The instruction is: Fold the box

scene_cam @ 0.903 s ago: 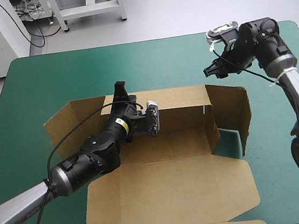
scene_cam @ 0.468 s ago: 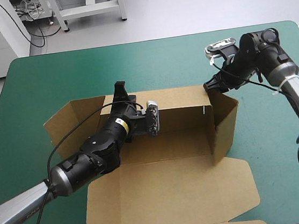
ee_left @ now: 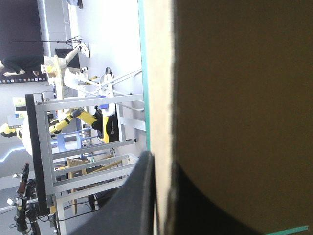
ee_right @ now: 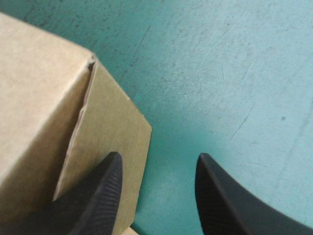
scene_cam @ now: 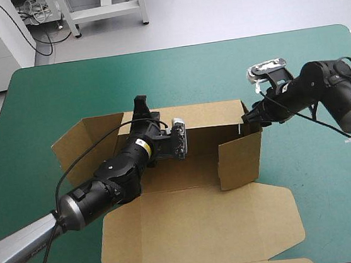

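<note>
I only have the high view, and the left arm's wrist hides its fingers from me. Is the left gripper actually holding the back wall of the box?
Observer: Yes. In the left wrist view the left gripper is all but shut on the box, with the board's edge running between its two fingers.
Operator: And the other one, is it gripping anything?
Observer: No. The right wrist view shows the right gripper open, with the teal-green table cover and part of a box flap showing between its fingers. The box's corner sits beside one finger, outside the gap.
</note>
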{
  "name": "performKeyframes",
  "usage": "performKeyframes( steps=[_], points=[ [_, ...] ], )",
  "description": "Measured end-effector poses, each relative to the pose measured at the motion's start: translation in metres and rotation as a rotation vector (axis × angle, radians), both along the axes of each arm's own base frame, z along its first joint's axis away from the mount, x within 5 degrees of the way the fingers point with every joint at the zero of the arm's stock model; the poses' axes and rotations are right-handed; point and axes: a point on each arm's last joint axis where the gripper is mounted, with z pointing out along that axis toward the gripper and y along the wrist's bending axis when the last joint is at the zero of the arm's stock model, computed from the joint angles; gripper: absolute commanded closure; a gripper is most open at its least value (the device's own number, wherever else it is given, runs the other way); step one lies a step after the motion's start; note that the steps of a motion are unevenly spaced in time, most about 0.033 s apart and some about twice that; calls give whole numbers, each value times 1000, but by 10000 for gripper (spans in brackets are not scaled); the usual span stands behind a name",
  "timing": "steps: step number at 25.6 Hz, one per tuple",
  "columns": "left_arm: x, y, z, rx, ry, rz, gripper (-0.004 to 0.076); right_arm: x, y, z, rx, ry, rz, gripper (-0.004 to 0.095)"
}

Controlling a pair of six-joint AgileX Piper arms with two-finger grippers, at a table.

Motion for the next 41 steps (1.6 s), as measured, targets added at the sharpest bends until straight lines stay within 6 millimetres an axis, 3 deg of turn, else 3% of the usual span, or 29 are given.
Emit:
performKeyframes(
  steps=[17, 29, 35, 41],
  points=[
    [0, 0, 0, -3, 1, 1, 731, -75, -2, -21, 120, -167, 98, 493],
    [0, 1, 0, 1, 1, 8, 731, -90, 1, -25, 143, -227, 229, 493],
    [0, 1, 0, 0, 2, 7, 731, -94, -2, -29, 80, -190, 276, 493],
    [0, 0, 0, 0, 2, 6, 731, -98, 3, -28, 130, -161, 311, 493]
  ],
)
